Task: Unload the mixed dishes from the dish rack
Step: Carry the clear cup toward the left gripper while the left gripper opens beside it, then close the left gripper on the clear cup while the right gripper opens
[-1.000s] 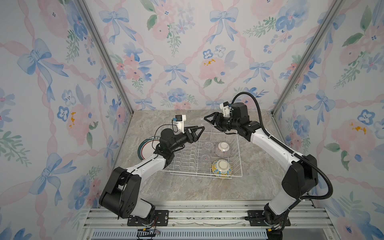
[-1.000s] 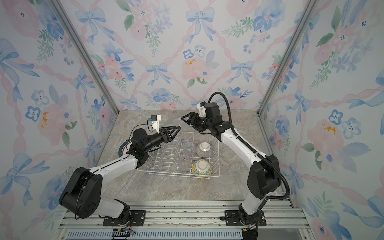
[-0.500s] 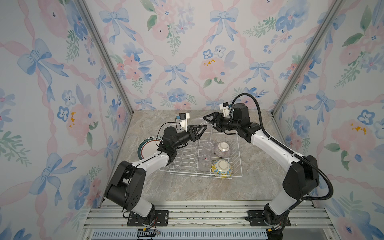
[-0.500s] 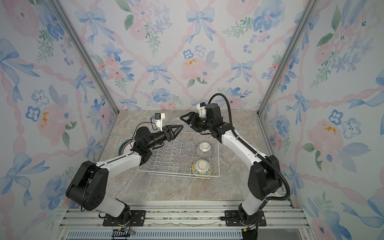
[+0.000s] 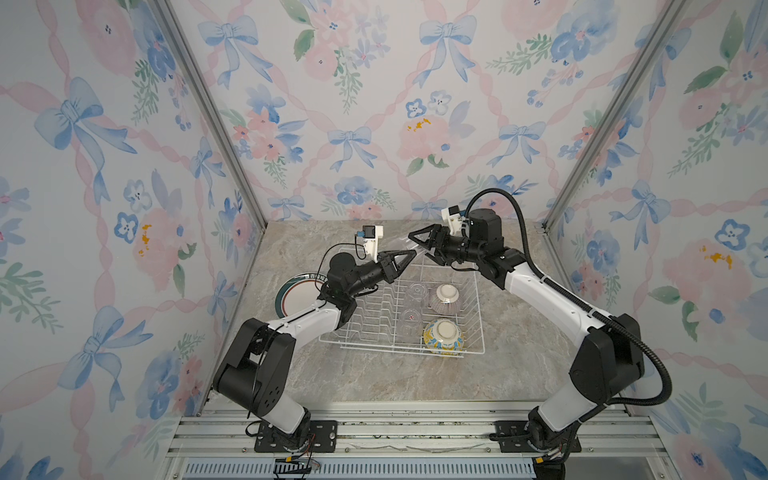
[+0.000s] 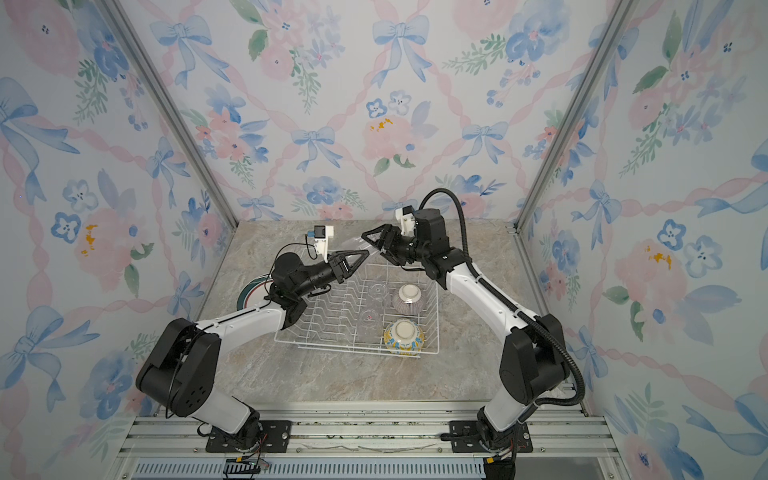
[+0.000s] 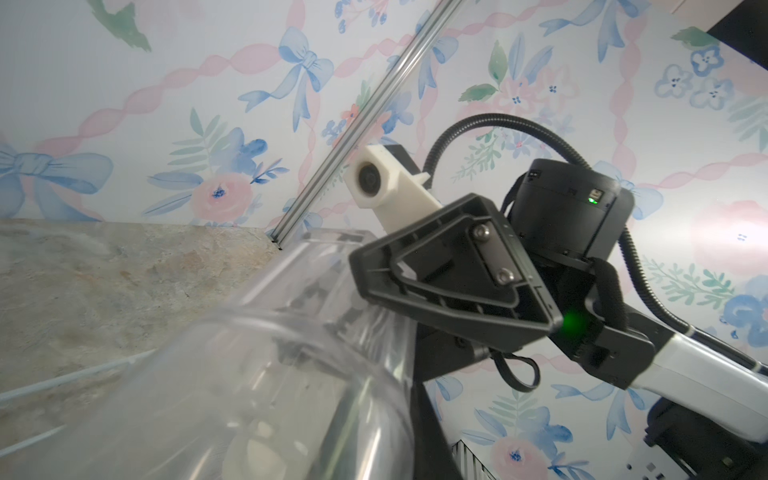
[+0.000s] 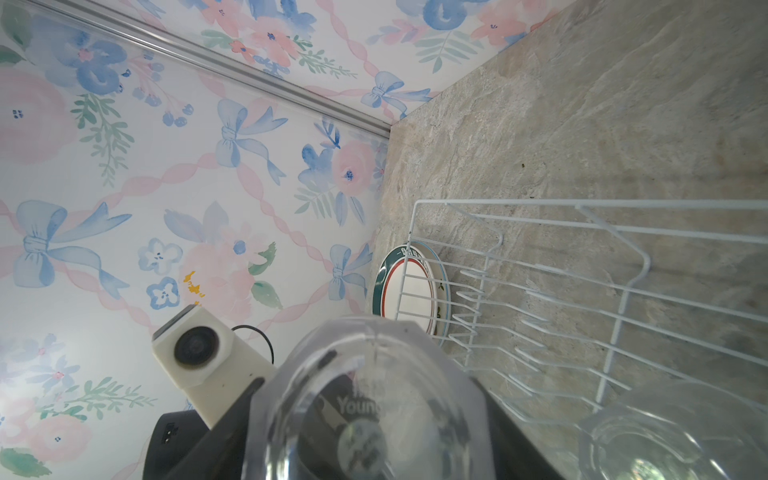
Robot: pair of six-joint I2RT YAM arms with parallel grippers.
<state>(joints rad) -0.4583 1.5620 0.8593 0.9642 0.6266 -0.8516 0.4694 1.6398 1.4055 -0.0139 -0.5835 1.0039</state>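
**Clear glass [image 5: 397, 243] hanging between both end effectors over the dish rack [image 5: 365, 328]**

The left end effector [image 5: 405, 257] is pinching the clear glass at its rim, jaws together on the wall, with one finger showing inside it in the right wrist view. The right end effector [image 5: 417, 246] is gripping the base end, jaws spread wide around it. The clear glass is lying tilted in the air above the rack's far edge. Inside the rack, two more glasses [image 5: 417, 291] are sitting beside a purple-striped bowl [image 5: 445, 298] and a yellow-blue bowl [image 5: 443, 336], both upside down. A green-and-red rimmed plate [image 5: 297, 297] is lying on the table [image 5: 395, 378] just left of the rack.
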